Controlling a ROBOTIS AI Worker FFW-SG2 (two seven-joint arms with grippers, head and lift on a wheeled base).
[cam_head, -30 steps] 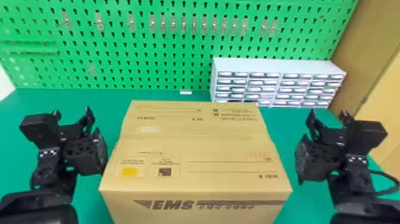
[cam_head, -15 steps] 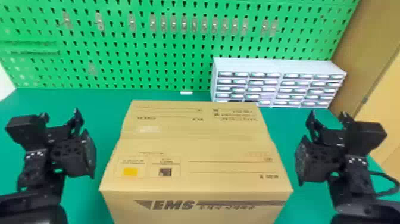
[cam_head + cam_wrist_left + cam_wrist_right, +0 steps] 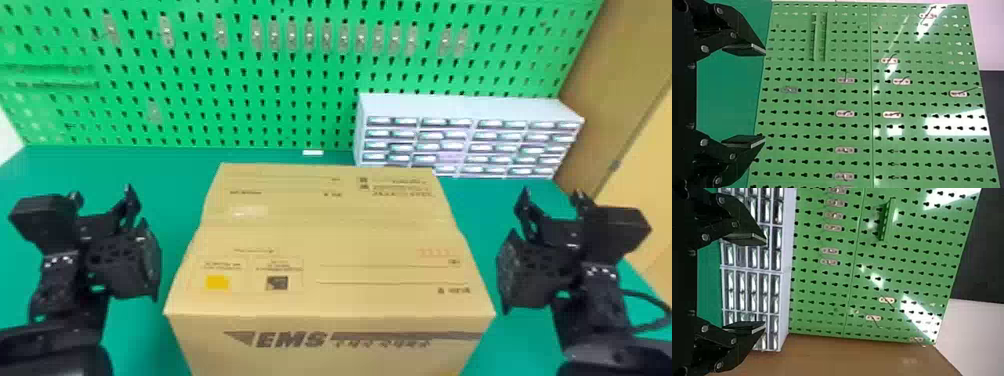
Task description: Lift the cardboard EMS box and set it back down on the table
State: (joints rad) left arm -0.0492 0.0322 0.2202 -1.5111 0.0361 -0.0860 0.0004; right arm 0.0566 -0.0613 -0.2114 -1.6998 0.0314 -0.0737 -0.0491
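One cardboard EMS box [image 3: 325, 240] stands near, at centre. The left end effector [image 3: 102, 192] is spread, apart on its left; the right end effector [image 3: 552, 191], also spread, on its right.

The green table [image 3: 175, 175] bears 1 cardboard EMS box [image 3: 340, 245], 1 pale drawer unit [image 3: 467, 137] and 1 small white piece [image 3: 313, 152].

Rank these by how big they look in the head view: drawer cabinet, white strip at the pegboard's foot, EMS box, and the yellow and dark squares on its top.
1. EMS box
2. Drawer cabinet
3. Yellow square and dark square: too alike to rank
4. White strip
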